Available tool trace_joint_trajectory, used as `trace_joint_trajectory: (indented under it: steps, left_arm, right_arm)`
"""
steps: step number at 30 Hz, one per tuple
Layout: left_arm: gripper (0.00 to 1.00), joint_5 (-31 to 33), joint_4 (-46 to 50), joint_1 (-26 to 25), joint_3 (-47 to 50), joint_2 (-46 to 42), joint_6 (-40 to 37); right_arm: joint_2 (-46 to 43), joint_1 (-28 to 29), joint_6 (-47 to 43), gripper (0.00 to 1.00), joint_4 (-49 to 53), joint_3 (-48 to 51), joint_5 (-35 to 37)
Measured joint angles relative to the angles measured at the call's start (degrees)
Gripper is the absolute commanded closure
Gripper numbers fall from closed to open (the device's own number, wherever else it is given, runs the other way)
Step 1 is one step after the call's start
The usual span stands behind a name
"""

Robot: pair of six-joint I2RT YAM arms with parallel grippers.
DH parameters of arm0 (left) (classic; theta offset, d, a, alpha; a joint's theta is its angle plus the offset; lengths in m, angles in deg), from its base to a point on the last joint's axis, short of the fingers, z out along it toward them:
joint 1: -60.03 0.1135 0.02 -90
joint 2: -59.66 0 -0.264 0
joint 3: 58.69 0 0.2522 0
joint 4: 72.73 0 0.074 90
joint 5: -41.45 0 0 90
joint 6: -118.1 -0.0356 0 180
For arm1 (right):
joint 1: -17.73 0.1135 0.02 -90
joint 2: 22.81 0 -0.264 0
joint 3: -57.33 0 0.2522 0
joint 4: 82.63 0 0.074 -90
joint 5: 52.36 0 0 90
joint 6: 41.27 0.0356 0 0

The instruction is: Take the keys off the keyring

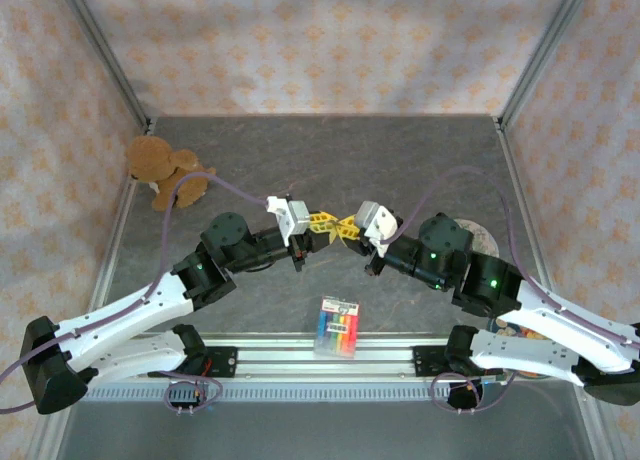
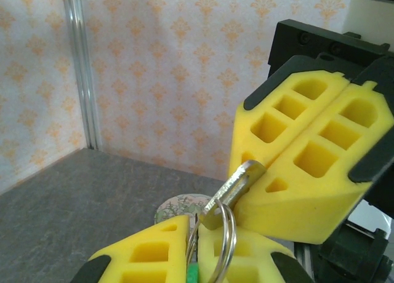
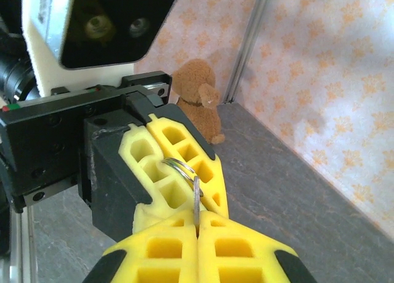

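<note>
Above the middle of the table my two grippers meet tip to tip, the left gripper (image 1: 322,223) against the right gripper (image 1: 350,229). In the left wrist view my left gripper (image 2: 196,234) is shut on the silvery keyring (image 2: 229,234), and a green key head (image 2: 194,274) peeks out between its fingers. The plain silver key (image 2: 237,187) hangs on that ring, its blade pinched by the right gripper's yellow fingers (image 2: 308,160). In the right wrist view my right gripper (image 3: 197,224) is shut on the silver key (image 3: 196,203), the keyring (image 3: 180,167) lying against the left gripper's fingers (image 3: 154,166).
A rainbow-striped pack (image 1: 338,327) lies near the front rail. A brown teddy bear (image 1: 160,165) sits at the back left by the frame post. A round patterned disc (image 1: 486,238) lies on the right. Metal frame posts and patterned walls enclose the table.
</note>
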Motion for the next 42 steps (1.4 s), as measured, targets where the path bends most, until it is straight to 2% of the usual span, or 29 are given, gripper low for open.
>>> trace_joint_trajectory:
  steps: [8, 19, 32, 42]
  left_arm:
    - [1.00, -3.48, 0.04, 1.09, 0.00, 0.61, 2.21]
    - [1.00, -4.74, 0.98, 1.79, -0.02, 1.27, 3.19]
    - [1.00, -2.10, 7.61, 3.26, -0.59, 0.85, 1.36]
    - [1.00, -0.57, 11.67, 3.21, -0.59, 0.55, 0.13]
  right_arm:
    - [0.90, 3.21, -6.38, 1.00, 2.99, -1.31, 4.70]
    - [4.50, 7.10, -12.07, 1.00, 7.28, -4.59, 12.33]
    - [13.00, 7.37, -11.72, 1.00, 12.98, -10.73, 17.49]
    - [15.21, 7.37, -11.54, 1.00, 14.60, -11.26, 18.03]
